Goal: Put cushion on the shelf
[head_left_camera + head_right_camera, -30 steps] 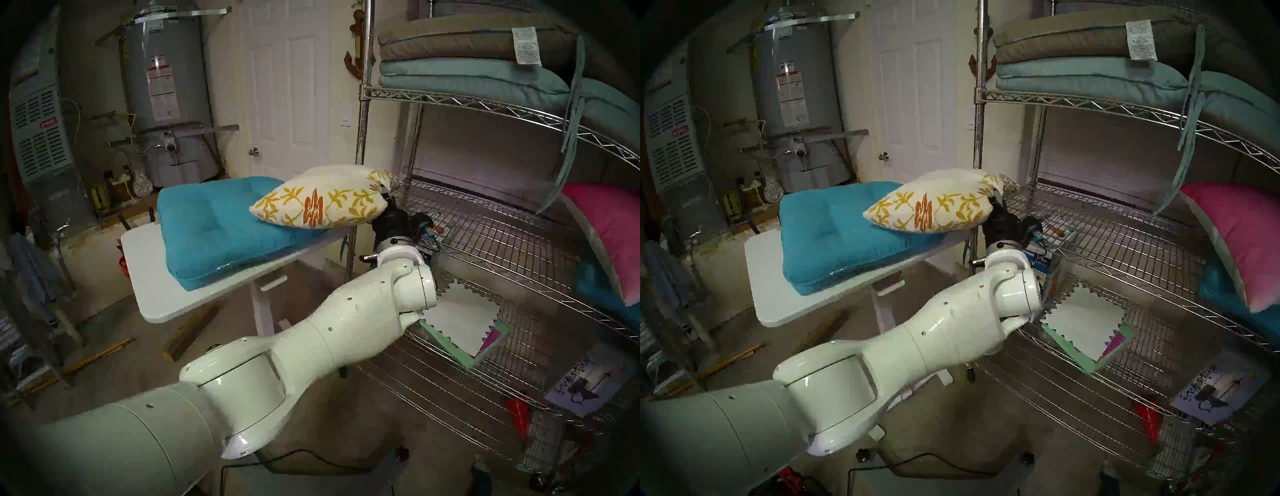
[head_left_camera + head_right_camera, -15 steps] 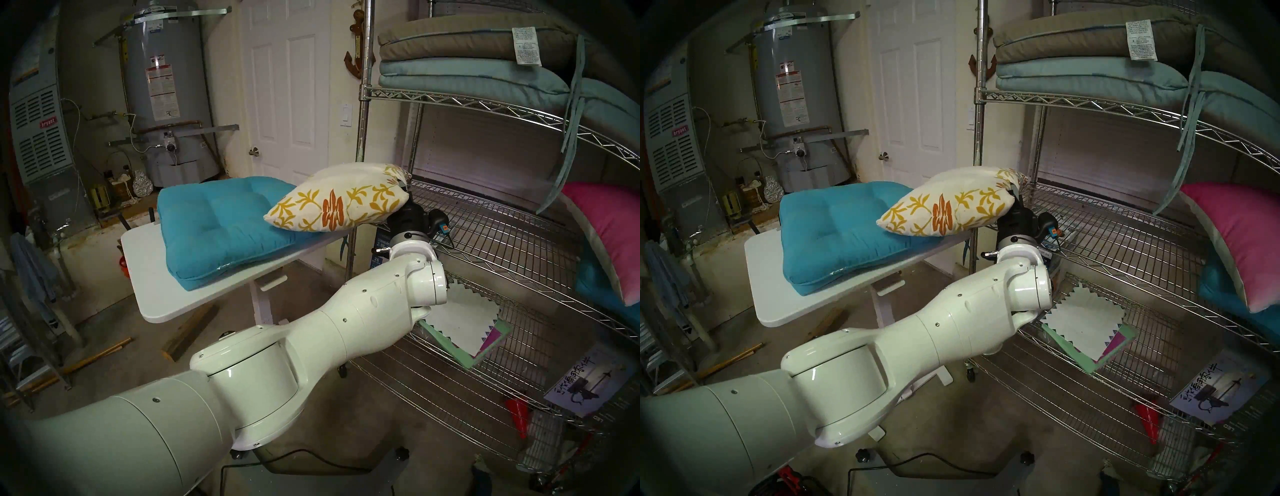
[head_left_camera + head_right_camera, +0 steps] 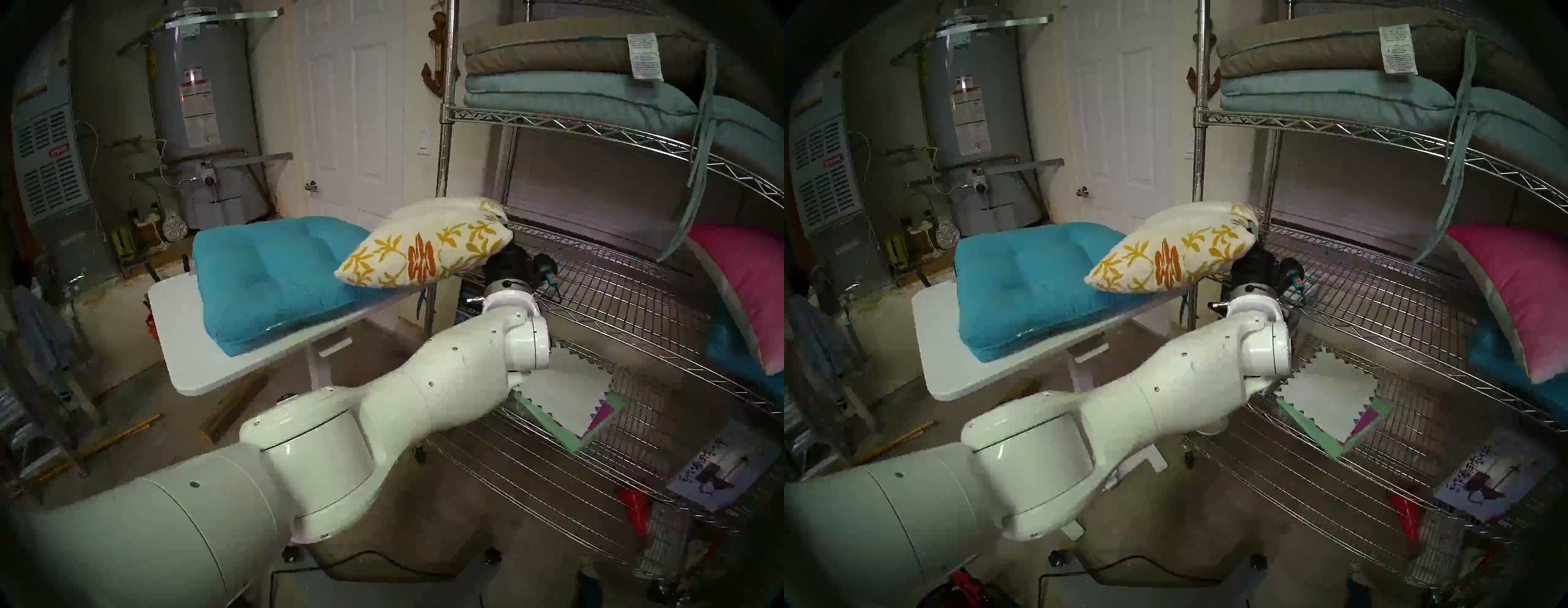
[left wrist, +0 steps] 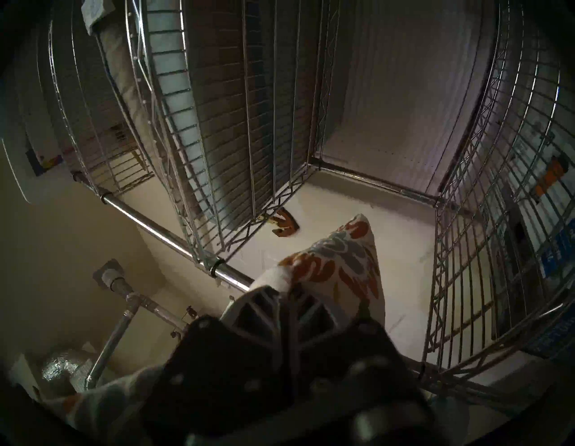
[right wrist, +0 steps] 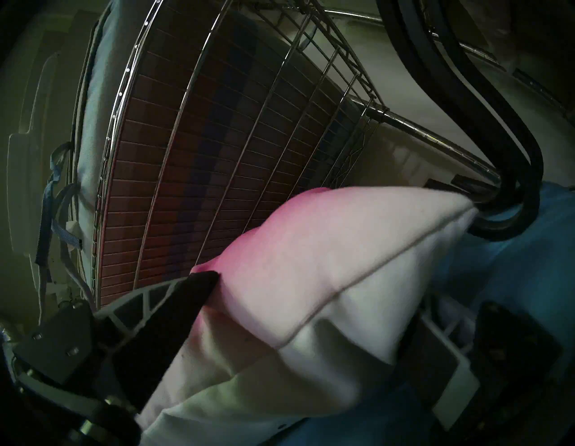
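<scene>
Grip: the left gripper point(image 4: 287, 294) pinches one corner of the cushion point(image 3: 424, 244); the rest hangs free.
Place: cushion held in the air across the front of the shelf point(image 3: 594, 271) front post, over the teal cushion point(image 3: 271, 276).
Snag risk: the trailing bulk could catch the post.
Slip risk: a corner pinch may let go.
Right gripper point(image 5: 311, 327): jaws spread around the pink pillow point(image 5: 326, 249).

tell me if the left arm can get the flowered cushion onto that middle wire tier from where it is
Probably yes. The left gripper is shut on the cushion's corner at the shelf's front left post, and that tier looks bare nearby; the post may snag the cushion's trailing bulk.
</scene>
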Robot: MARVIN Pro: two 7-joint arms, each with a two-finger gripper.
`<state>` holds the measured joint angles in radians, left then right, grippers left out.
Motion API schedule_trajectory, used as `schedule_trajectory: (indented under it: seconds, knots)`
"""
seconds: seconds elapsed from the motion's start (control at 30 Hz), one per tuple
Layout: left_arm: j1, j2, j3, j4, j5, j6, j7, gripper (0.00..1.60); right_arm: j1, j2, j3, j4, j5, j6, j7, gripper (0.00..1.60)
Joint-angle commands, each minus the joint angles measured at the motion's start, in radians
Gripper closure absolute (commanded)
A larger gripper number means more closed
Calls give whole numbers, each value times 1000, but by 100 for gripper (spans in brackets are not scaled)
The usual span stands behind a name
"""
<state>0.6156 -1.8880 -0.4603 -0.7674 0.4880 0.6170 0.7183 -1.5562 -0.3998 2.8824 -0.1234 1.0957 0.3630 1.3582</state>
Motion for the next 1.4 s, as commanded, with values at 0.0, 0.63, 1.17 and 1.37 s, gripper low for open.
schedule_trajectory:
  seconds: [0.0,0.63,1.17,1.37]
  knots:
    - [-58,-73,19,12,9,-48,-11,160,-7,-21,-3,12,0,3,-2,0]
    - [-121,-119,59,115,11,-123,-59,160,-7,-21,-3,12,0,3,-2,0]
    - [-159,-119,115,201,16,-188,-124,160,-6,-20,-3,12,0,3,-2,0]
    - [-185,-119,134,204,16,-206,-160,160,-6,-19,-3,12,-1,2,-2,0]
